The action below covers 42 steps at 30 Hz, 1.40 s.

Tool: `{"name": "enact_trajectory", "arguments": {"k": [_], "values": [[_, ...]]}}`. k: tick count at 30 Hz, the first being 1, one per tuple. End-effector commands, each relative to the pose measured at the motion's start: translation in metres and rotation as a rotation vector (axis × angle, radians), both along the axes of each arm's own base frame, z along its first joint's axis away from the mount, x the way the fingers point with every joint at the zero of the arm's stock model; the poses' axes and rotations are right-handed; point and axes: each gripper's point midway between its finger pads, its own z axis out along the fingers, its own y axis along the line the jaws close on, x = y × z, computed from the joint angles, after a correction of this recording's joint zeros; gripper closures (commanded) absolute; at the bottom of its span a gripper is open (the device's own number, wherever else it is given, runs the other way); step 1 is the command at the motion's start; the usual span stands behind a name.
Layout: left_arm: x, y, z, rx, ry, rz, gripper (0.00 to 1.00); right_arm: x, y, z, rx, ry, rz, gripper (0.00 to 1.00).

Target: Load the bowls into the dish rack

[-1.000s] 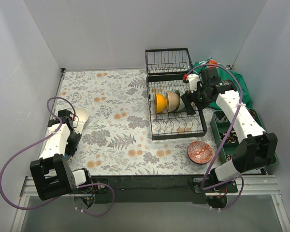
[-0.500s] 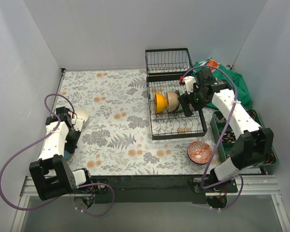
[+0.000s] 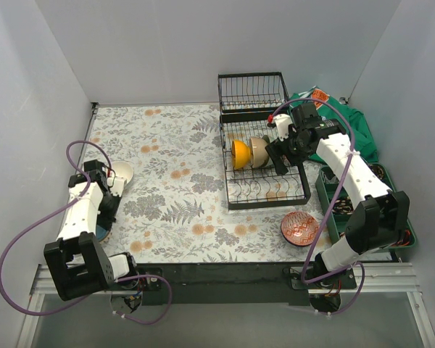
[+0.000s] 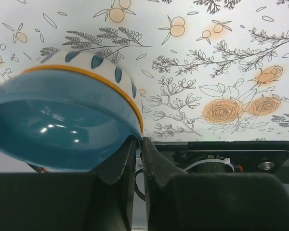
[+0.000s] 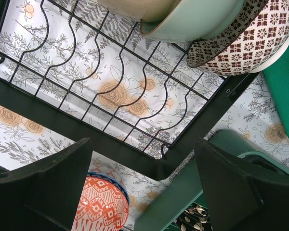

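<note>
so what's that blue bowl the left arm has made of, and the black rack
The blue bowl looks like glazed ceramic: glossy inside with light glints, and a painted orange rim band. The dish rack is probably metal wire with a dull black coating, judging by its thin bent rods.

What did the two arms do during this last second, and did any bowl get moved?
The right gripper slid a little to the left over the dish rack, jaws open and empty. The left arm barely shifted; the left gripper is shut on the blue bowl. The yellow-orange bowl in the rack, the red patterned bowl and the white bowl stayed put.
</note>
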Motion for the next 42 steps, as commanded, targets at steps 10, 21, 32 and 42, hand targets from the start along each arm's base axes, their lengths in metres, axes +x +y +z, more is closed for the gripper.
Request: {"name": "enact_trajectory", "arguments": {"k": [10, 21, 32, 42], "values": [[0.027, 0.010, 0.071, 0.055, -0.164, -0.039, 1.00, 0.005, 0.003, 0.011, 0.010, -0.047, -0.008, 0.05], [0.120, -0.066, 0.158, -0.395, -0.469, -0.193, 1.00, 0.011, 0.001, 0.009, -0.012, -0.065, -0.008, 0.05], [0.171, -0.213, 0.246, -1.230, -0.533, -0.423, 1.00, -0.009, -0.037, 0.012, -0.128, -0.126, -0.076, 0.04], [0.175, -0.285, 0.265, -1.643, -0.517, -0.428, 1.00, -0.016, -0.097, 0.031, -0.203, -0.187, -0.259, 0.04]]}}
